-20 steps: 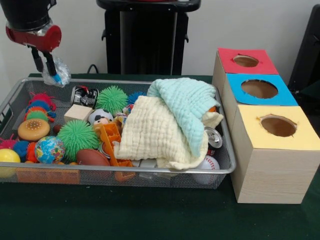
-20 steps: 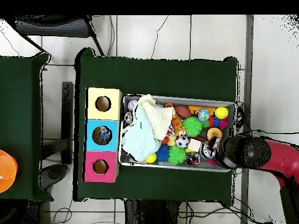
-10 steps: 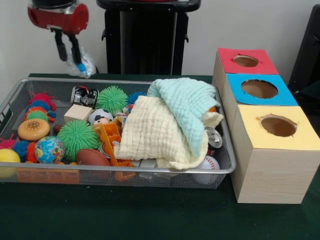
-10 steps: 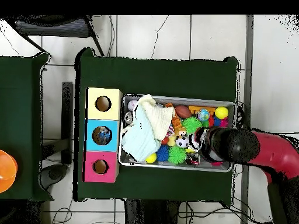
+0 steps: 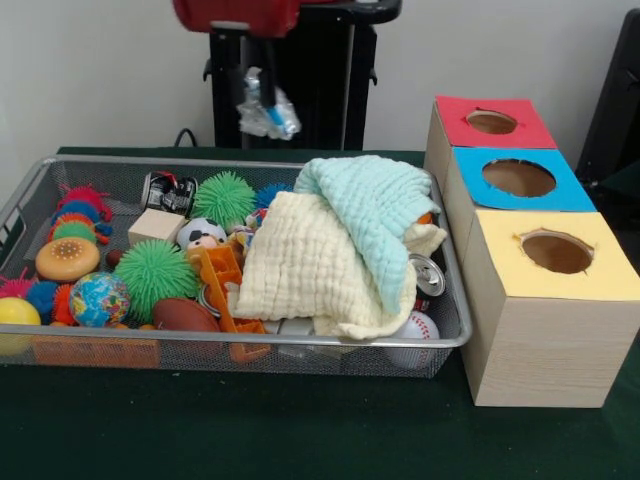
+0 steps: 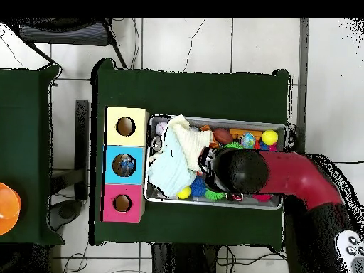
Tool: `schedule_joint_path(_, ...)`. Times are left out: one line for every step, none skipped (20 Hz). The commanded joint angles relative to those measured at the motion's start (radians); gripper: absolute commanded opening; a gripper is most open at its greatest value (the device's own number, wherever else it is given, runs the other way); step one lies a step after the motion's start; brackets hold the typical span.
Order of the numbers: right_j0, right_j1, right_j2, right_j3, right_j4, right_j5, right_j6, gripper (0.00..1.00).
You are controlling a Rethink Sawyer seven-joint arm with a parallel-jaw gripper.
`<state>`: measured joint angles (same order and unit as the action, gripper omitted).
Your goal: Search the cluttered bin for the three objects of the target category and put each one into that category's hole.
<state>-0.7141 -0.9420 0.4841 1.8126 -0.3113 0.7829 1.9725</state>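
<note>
At upper centre of the front view, the gripper [image 5: 256, 98] pinches a crumpled plastic wrapper [image 5: 270, 114] above the wire bin [image 5: 250, 345] on green tablecloth [image 5: 300, 430]; overhead shows tiled floor [image 6: 263, 43], with the arm [image 6: 284, 181] hiding the wrapper.

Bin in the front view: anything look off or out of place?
Two cloths, mint over cream, lie heaped across the right half of the wire bin, burying items; a can and a baseball peek out. Nothing is spilled outside. The tool holds a crumpled clear wrapper above the bin.

cloths [image 5: 345, 245] in bin [image 5: 250, 352] (boxes [image 5: 540, 300] beside)
</note>
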Motion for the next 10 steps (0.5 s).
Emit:
schedule_joint_path(0.109,-0.070,-0.072,0.138,0.093,-0.102,0.292,0.00)
schedule_joint_path(0.128,-0.076,-0.086,0.146,0.106,-0.111,0.301,0.00)
schedule_joint_path(0.150,-0.076,-0.098,0.149,0.120,-0.117,0.310,0.00)
schedule_joint_path(0.170,-0.074,-0.112,0.150,0.132,-0.123,0.319,0.00)
schedule_joint_path(0.190,-0.073,-0.126,0.152,0.143,-0.129,0.329,0.00)
schedule_joint_path(0.213,-0.074,-0.144,0.154,0.155,-0.133,0.340,0.00)
schedule_joint_path(0.233,-0.074,-0.159,0.147,0.164,-0.129,0.349,0.00)
schedule_joint_path(0.254,-0.079,-0.174,0.145,0.174,-0.126,0.361,0.00)
schedule_joint_path(0.275,-0.085,-0.189,0.143,0.184,-0.123,0.373,0.00)
schedule_joint_path(0.296,-0.088,-0.203,0.143,0.193,-0.124,0.385,0.00)
